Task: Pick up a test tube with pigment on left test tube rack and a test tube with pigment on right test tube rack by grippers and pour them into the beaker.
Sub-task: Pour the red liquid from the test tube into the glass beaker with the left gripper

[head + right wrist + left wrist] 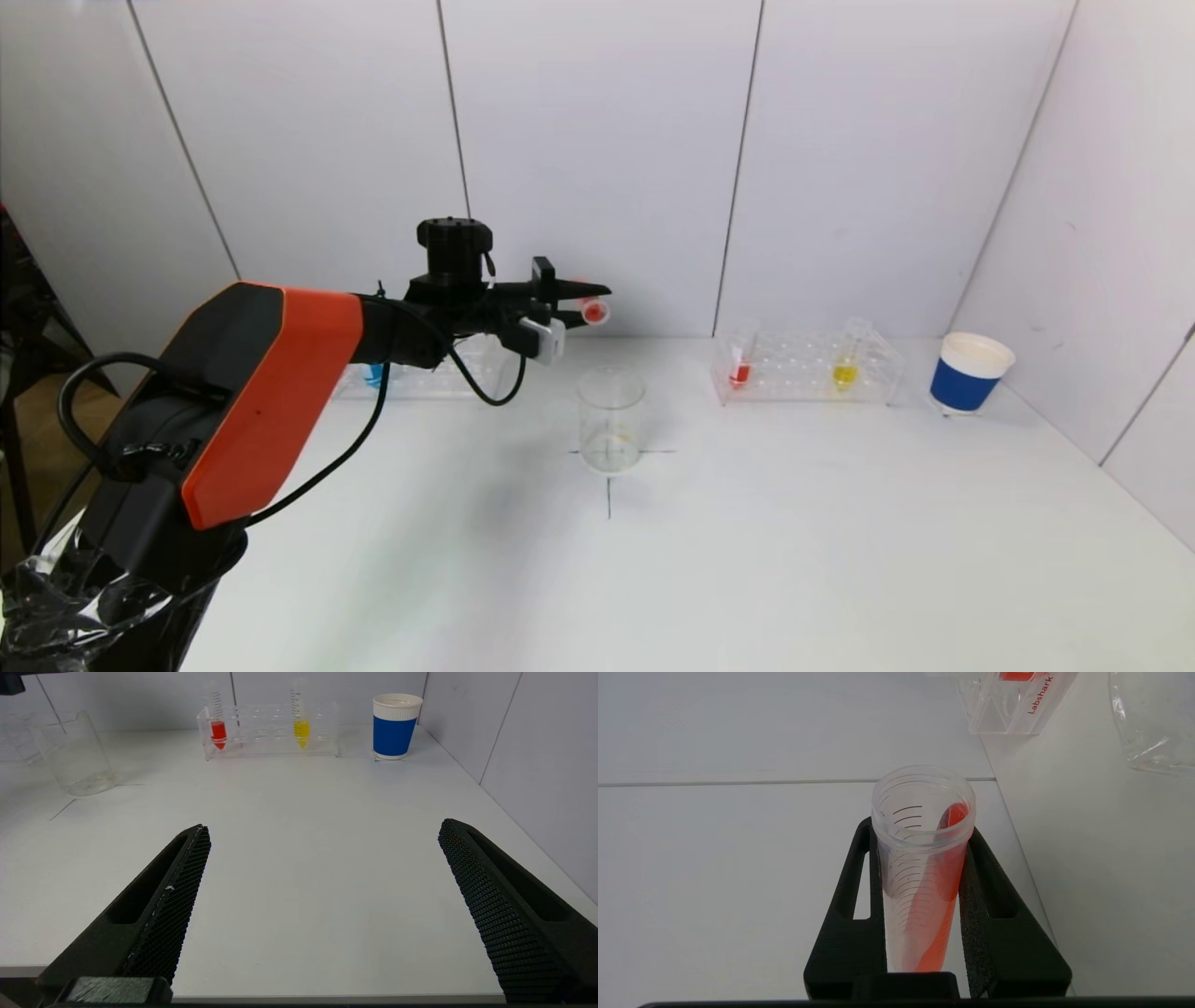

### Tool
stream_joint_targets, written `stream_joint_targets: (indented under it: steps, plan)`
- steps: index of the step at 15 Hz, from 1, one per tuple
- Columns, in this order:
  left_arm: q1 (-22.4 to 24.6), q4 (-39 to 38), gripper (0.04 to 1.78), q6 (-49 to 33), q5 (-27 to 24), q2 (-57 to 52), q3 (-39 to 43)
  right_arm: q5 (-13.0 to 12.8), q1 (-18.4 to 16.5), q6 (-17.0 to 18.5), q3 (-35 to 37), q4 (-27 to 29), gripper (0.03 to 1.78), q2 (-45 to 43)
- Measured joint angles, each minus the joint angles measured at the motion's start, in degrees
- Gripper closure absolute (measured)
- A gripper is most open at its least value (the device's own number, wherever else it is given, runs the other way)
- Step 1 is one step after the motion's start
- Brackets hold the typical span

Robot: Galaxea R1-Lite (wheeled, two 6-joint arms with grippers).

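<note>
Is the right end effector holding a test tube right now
No, the right end effector is wide open over the bare table, with nothing between its fingers.

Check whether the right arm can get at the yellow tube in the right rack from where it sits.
Probably yes. The right gripper is open and faces the yellow tube across bare table; the red tube and cup stand well aside.

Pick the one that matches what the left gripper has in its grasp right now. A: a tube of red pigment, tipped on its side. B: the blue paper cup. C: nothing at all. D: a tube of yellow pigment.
A: the left gripper is shut on the red test tube, held tipped near horizontal above the beaker, red pigment running along its lower wall.
</note>
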Motion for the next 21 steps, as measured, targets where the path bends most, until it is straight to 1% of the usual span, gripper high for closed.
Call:
stream_joint_targets:
  steps: [10, 16, 21]
  plan:
    - [-0.22, -0.09, 1.36, 4.49, 1.16, -2.27, 4.52, 0.02, 0.00, 0.00, 0.00, 0.02, 0.04, 0.00]
    - [-0.72, -0.09, 1.36, 4.82, 1.24, -3.54, 5.46, 0.02, 0.00, 0.00, 0.00, 0.02, 0.04, 0.00]
    - [-1.02, 0.00, 1.36, 8.29, 2.01, -4.34, 6.02, 0.00, 0.00, 0.00, 0.00, 0.02, 0.04, 0.00]
